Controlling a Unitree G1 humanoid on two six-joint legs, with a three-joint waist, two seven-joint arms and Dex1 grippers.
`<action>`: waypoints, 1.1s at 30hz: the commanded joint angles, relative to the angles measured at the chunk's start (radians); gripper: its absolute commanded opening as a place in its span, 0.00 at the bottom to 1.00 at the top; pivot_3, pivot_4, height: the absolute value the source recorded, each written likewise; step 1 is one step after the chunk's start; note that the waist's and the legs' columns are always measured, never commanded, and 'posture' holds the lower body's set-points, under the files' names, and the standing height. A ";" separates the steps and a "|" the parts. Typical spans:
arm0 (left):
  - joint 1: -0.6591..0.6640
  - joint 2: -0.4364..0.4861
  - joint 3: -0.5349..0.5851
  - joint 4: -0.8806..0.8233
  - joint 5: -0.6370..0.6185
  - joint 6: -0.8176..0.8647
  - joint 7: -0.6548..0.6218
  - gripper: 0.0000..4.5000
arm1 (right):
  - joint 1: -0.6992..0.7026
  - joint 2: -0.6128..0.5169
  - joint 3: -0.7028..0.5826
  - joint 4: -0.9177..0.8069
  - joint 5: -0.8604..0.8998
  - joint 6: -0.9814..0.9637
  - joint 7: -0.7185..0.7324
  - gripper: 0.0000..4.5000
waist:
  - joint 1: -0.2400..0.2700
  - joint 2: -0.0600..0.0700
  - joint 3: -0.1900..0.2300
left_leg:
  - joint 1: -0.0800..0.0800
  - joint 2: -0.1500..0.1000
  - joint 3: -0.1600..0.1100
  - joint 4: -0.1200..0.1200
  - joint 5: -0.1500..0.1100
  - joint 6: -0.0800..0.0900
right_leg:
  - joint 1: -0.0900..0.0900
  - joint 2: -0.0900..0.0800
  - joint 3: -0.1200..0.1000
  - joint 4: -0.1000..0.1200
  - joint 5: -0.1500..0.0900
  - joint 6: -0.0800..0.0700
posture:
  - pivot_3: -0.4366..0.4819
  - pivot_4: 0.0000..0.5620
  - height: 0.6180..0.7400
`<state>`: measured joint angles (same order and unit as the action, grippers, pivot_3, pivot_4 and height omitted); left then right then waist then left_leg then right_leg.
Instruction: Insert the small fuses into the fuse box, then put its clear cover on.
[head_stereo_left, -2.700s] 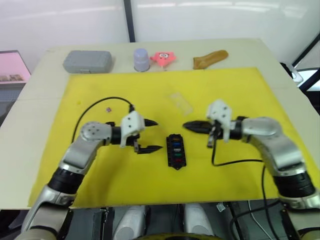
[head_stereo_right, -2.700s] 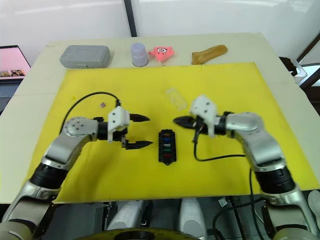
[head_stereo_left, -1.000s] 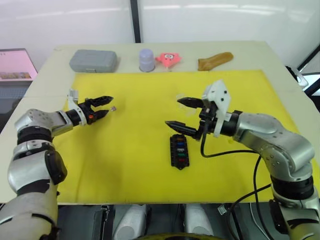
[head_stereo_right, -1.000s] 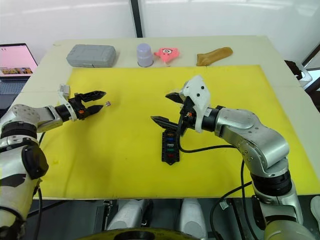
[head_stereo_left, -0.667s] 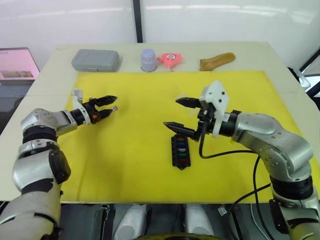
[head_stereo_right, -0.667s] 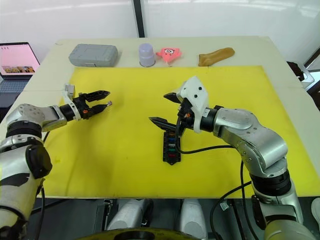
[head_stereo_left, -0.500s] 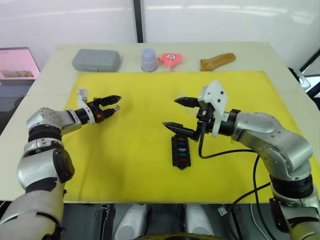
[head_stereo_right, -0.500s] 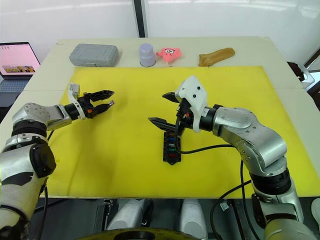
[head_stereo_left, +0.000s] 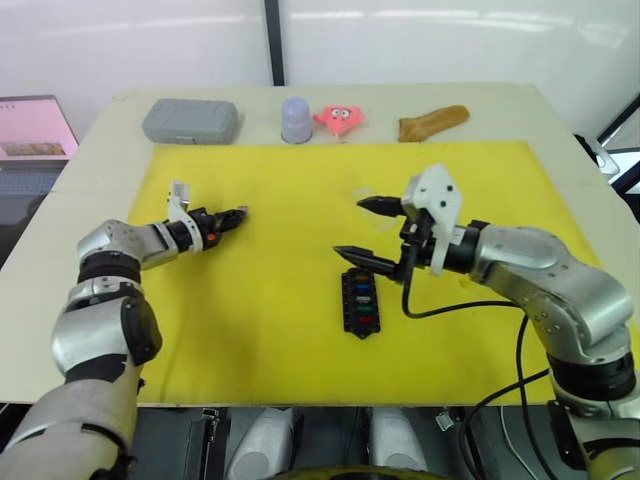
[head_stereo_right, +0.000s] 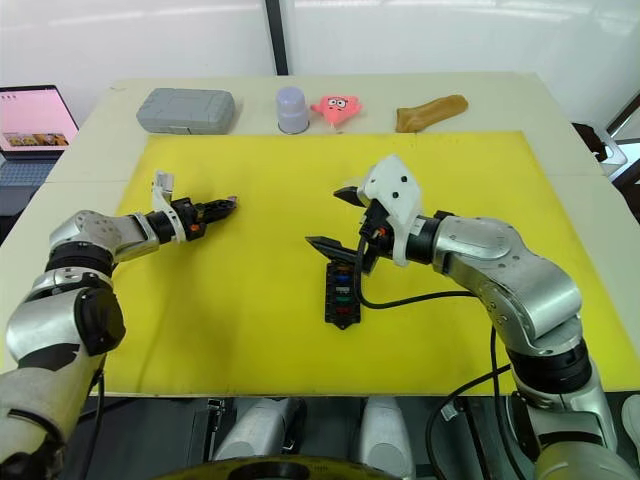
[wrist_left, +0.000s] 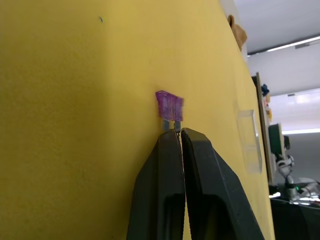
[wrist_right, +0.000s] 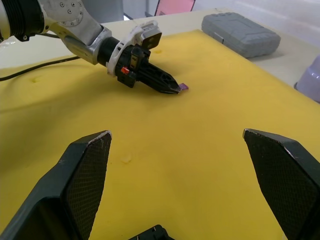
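Fuse box (head_stereo_left: 358, 302) lies lower centre on the yellow mat, right end effector (head_stereo_left: 368, 230) spread wide above it. Further left, left end effector (wrist_left: 176, 137) is shut just behind purple fuse (wrist_left: 169, 105). Tiny, light, stiff; likely slips easily. Body grip seems safer.

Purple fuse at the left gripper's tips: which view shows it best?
The left wrist view: the purple fuse appears large, its metal blades just beyond the shut fingers of the left gripper. The right wrist view shows it as a small purple speck at those tips. The eye views barely resolve it.
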<state>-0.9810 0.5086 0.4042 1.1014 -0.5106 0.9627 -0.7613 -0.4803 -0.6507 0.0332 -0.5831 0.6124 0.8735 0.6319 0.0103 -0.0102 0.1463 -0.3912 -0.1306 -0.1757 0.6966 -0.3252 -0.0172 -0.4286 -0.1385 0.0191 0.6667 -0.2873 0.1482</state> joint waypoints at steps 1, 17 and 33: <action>0.003 0.016 0.023 0.001 -0.002 -0.020 0.018 0.01 | 0.006 -0.009 -0.031 -0.036 0.005 -0.025 0.002 1.00 | -0.001 0.000 0.000 | 0.000 0.000 0.000 0.000 0.000 0.000 | 0.000 0.000 0.000 0.000 0.000 0.000 | 0.48 0.27 1.00; 0.073 0.075 0.096 -0.102 -0.086 0.111 0.050 0.06 | 0.010 -0.029 -0.011 0.002 -0.015 -0.072 0.037 1.00 | -0.032 0.000 0.000 | 0.000 0.003 0.002 -0.003 0.000 0.000 | -0.004 0.002 0.001 0.000 0.000 0.000 | 0.48 0.27 1.00; 0.048 0.038 0.146 -0.069 -0.137 0.152 0.131 0.52 | 0.015 -0.030 0.006 0.009 -0.048 -0.083 0.054 1.00 | -0.028 0.000 0.000 | 0.000 0.003 0.003 -0.003 0.000 0.000 | -0.004 0.002 0.002 0.000 0.000 0.000 | 0.48 0.27 1.00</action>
<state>-0.9257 0.5517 0.5367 1.0196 -0.6445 1.1237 -0.6452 -0.4540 -0.6804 0.0486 -0.5530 0.5677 0.8077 0.6873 -0.0182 -0.0102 0.1463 -0.3912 -0.1277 -0.1731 0.6936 -0.3252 -0.0173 -0.4327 -0.1363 0.0213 0.6669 -0.2873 0.1482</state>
